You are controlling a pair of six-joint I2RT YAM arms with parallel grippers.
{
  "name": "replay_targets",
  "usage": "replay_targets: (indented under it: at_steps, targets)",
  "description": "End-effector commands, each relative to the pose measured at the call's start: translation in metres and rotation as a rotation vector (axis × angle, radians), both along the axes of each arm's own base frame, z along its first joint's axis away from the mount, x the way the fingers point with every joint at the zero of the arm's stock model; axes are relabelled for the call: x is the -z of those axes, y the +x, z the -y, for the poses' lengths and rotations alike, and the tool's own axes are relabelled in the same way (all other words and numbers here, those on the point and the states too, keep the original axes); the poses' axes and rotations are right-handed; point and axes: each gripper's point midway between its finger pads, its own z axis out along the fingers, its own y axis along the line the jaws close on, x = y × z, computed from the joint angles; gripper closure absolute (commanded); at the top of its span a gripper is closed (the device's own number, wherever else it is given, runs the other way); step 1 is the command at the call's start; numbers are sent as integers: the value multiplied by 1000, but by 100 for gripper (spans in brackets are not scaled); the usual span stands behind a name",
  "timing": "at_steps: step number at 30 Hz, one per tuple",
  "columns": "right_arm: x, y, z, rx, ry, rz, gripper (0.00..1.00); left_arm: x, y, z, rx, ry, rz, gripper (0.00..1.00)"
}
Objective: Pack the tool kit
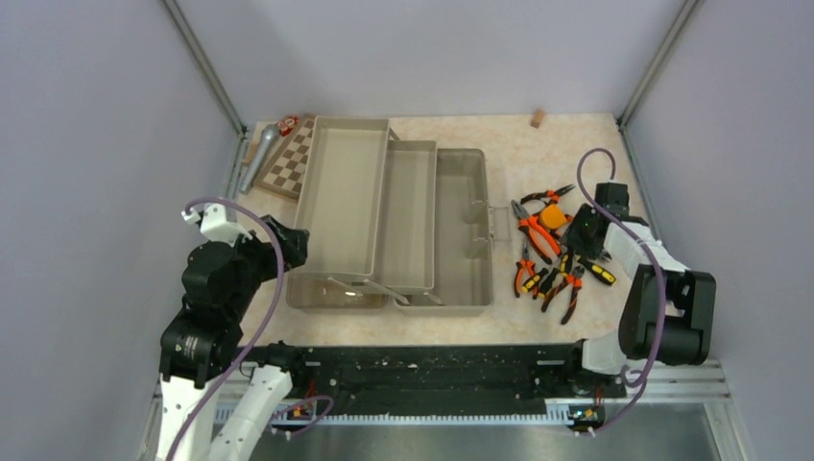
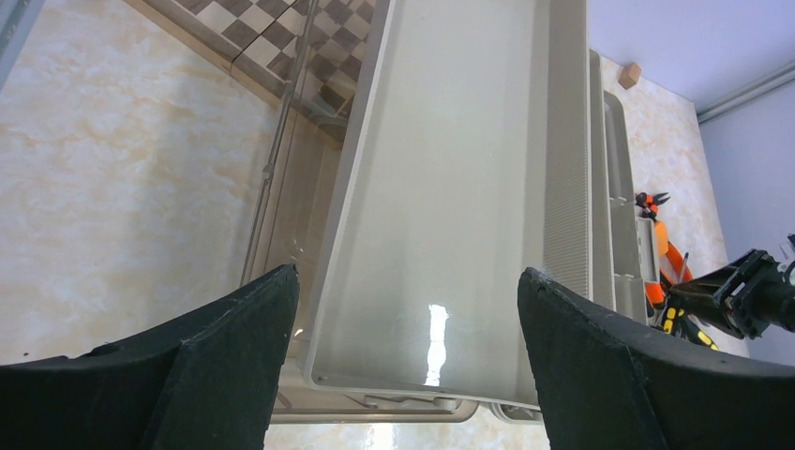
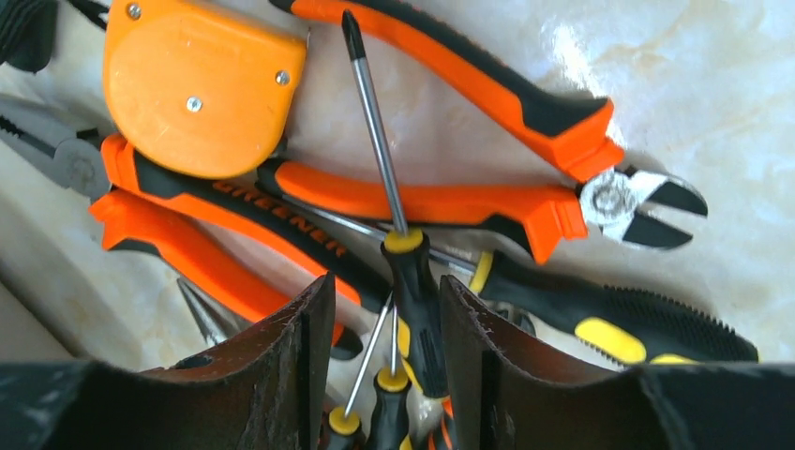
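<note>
From the top view, the tool kit (image 1: 403, 230) sits open mid-desk (image 1: 547, 154), its beige trays stepped out side by side. The pliers (image 1: 538, 235), tape measure (image 1: 552, 216) and screwdrivers (image 1: 595, 271) lie heaped just right of it. A chessboard (image 1: 288, 163) and a microphone (image 1: 259, 158) lie at the far left corner. My left fingers (image 1: 288, 245) hang by the box's near left end, and my right fingers (image 1: 581, 235) are down on the heap.

The left wrist view adds the largest tray's (image 2: 450, 187) glossy floor and ribbed inner wall. My left fingers (image 2: 216, 375) are spread wide and hold nothing.

Only the right wrist view untangles the pile: the orange tape measure (image 3: 202, 89), crossed orange-and-black pliers (image 3: 234, 216), and side cutters (image 3: 619, 197). My right fingers (image 3: 281, 375) stand partly open either side of a black-and-yellow screwdriver handle (image 3: 412, 281), with a gap showing on one side.
</note>
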Motion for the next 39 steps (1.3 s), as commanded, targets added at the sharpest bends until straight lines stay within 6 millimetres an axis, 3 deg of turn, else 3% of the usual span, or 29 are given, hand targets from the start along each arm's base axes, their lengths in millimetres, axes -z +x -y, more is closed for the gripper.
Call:
replay_targets:
  at_steps: [1, 7, 11, 18, 23, 26, 31, 39]
  targets:
    - [8, 21, 10, -4, -17, 59, 56, -6, 4, 2, 11, -1, 32, 9]
    - [30, 23, 12, -13, -20, 29, 62, -2, 3, 1, 9, 2, 19, 9]
    - [20, 21, 11, -23, -20, 56, 76, -2, 2, 1, 9, 4, 19, 9]
    - [-37, 19, 11, -35, -58, 181, 95, -2, 6, 5, 28, -4, 21, 9]
    - [-93, 21, -3, -58, -53, 292, 100, -8, 12, 12, 62, -6, 35, 9]
    - [-129, 23, -31, -106, -7, 366, 100, -14, 18, 18, 88, -11, 49, 9]
    - [-189, 21, -100, -187, 146, 512, 100, -36, 27, 51, 247, -91, 90, 9]
    - [-263, 0, -205, -313, 436, 643, 100, -78, 42, 129, 517, -203, 117, 9]
